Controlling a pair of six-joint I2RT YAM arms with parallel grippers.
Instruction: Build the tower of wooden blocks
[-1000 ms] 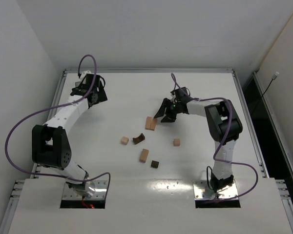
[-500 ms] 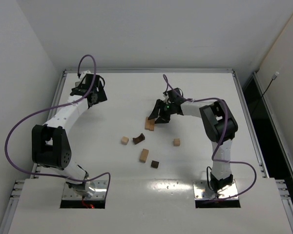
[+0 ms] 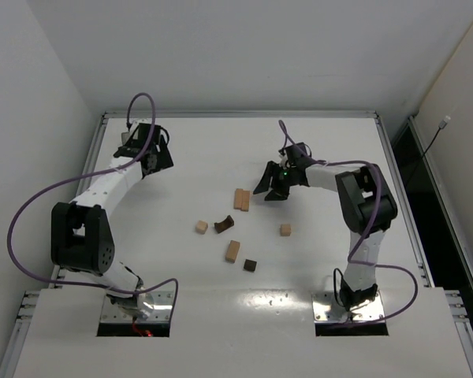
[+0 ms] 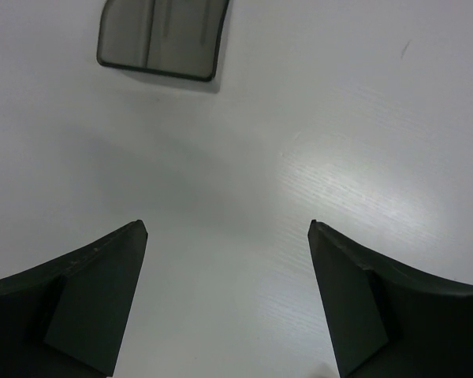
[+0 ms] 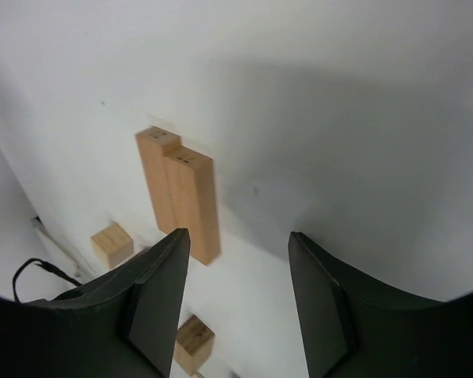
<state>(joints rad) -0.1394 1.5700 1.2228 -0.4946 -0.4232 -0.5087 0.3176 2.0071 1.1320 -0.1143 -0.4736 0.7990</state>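
The wood blocks lie loose on the white table, none resting on another. Two tan bars (image 3: 241, 198) lie side by side, and they show again as the bars (image 5: 177, 193) in the right wrist view. Nearer the arms are a tan cube (image 3: 201, 227), a dark arch (image 3: 224, 225), another tan cube (image 3: 284, 229), a tan bar (image 3: 232, 251) and a dark cube (image 3: 250, 265). My right gripper (image 3: 270, 186) hovers just right of the paired bars; this gripper (image 5: 238, 236) is open and holds nothing. My left gripper (image 3: 146, 154) is far back left; that gripper (image 4: 225, 228) is open over bare table.
A translucent grey bin (image 4: 162, 39) sits just ahead of the left gripper. The table's raised metal rim (image 3: 240, 114) runs along the back and sides. A purple cable (image 3: 31, 205) loops off the left arm.
The right gripper swung left toward the paired bars, then drew back right to about where it began. The left gripper's jaws narrowed slightly. The paired bars shifted slightly left; the other blocks stay in place.
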